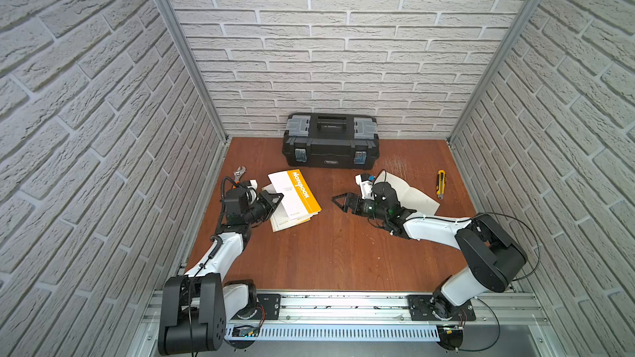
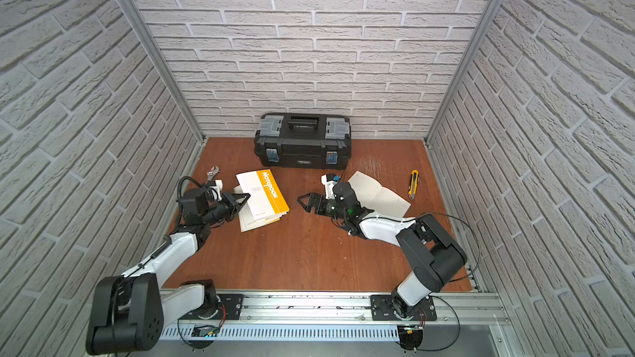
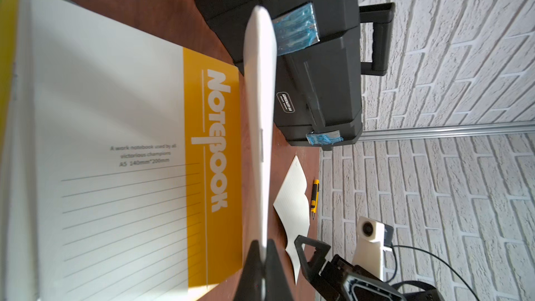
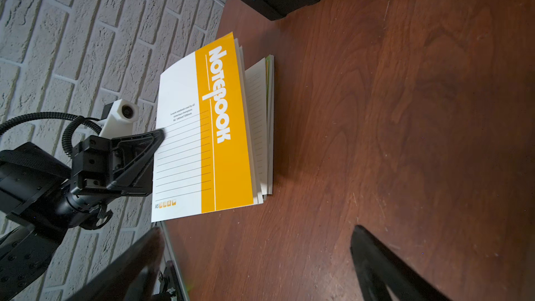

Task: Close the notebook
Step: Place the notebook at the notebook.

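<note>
Left claw (image 1: 281, 196) pinched shut on the free edge of the notebook (image 1: 296, 197) cover, nothing else between the fingers (image 3: 246, 279) (cover seen edge-on there in the left wrist view). Cover lifted at a slant, white-and-yellow printed face up, lined pages fanned loosely beneath it. Spine side of the notebook down on the counter (image 1: 326, 252), left of centre, near the front of the black toolbox (image 1: 330, 147) but apart from it. Toolbox lid down, set against the back wall. Silver wrench (image 1: 239, 172) just behind the left wrist, close to the counter's left edge.

Right claw (image 1: 338, 203) spread wide, holding nothing, low over bare wood and pointed toward the notebook, well apart from it. Under and behind the right arm, a second booklet of lined pages (image 1: 417, 197) lying open and flat. Yellow-and-black utility knife (image 1: 441, 184) just beyond that booklet, toward the right wall.
</note>
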Tool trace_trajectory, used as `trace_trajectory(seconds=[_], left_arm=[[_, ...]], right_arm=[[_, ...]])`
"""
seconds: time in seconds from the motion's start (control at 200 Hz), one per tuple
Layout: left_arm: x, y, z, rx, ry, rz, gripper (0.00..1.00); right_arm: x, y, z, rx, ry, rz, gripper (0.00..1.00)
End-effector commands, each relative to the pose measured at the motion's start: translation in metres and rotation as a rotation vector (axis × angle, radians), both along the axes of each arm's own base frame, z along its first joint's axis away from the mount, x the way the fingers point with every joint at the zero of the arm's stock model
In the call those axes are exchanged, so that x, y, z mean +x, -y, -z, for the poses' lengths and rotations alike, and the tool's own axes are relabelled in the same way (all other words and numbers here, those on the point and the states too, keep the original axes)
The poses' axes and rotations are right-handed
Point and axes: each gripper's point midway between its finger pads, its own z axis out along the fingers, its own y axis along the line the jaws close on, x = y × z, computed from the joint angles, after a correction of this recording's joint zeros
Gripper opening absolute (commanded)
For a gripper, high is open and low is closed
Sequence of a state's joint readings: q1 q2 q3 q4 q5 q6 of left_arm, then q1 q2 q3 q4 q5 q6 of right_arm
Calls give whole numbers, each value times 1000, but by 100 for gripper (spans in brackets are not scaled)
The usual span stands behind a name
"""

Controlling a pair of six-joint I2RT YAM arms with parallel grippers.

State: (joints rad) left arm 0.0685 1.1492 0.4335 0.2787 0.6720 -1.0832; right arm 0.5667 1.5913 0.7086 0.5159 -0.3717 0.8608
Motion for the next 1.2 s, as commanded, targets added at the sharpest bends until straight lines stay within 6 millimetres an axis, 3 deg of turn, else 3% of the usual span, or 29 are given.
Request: trace_trajectory(seconds=[0.0,0.365,0.595,0.81,0.83,0.87,1.195], left_arm=[[1,-4,5,23,10,31,0],[7,-18,32,88,-31,12,0],[6,-31,45,198,-58,-24,0],[9,-37,52,245,-63,-30,0],[9,-37,53,245,-59,-31,0],[12,-36,51,243,-42,-30,0],[23,-42,52,296,-35,-36,0]], right_arm=[[5,-10,-18,56,47,-27,100],[6,-19,-21,96,51,-49,100],[8,-74,-37,139,67,-157,100],[18,-129,-34,285,37,-200,100],[20,-133,-21,286,12,-202,100],[21,-141,-20,313,4,-210,100],[27,-160,-15,296,-2,-225,100]])
